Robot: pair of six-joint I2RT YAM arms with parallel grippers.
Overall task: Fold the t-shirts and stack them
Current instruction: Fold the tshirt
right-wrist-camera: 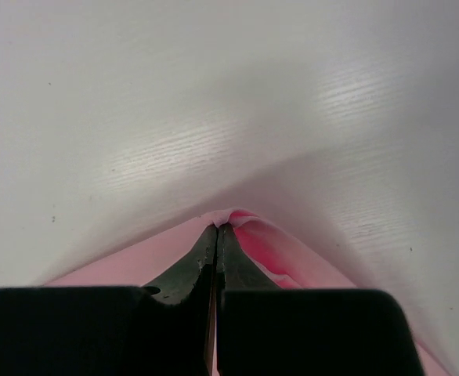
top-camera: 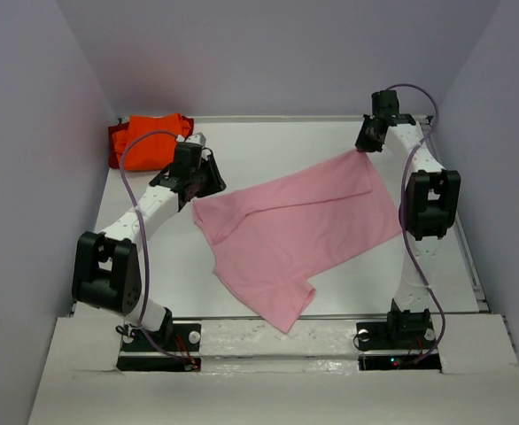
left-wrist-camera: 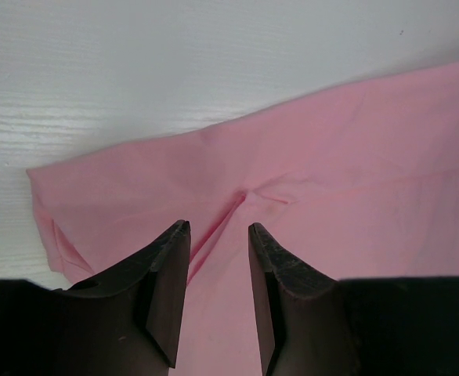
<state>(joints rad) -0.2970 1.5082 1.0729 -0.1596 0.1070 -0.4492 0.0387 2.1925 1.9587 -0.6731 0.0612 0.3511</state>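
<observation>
Orange t-shirts (top-camera: 149, 137) are piled aside; the unfolded pink t-shirt (top-camera: 299, 235) is pinched by the right pincer (right-wrist-camera: 216, 227), with the left pincer (left-wrist-camera: 219, 227) held open.

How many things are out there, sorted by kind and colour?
pink shirt: 1
orange pile: 1 (the shirts in it cannot be counted)
robot arms: 2, left arm and right arm
Total: 4

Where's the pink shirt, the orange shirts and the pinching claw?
pink t-shirt (top-camera: 304, 226): top view, its middle.
orange t-shirts (top-camera: 153, 140): top view, pile's top.
right gripper (right-wrist-camera: 216, 229): right wrist view, shut fingertips.
</observation>
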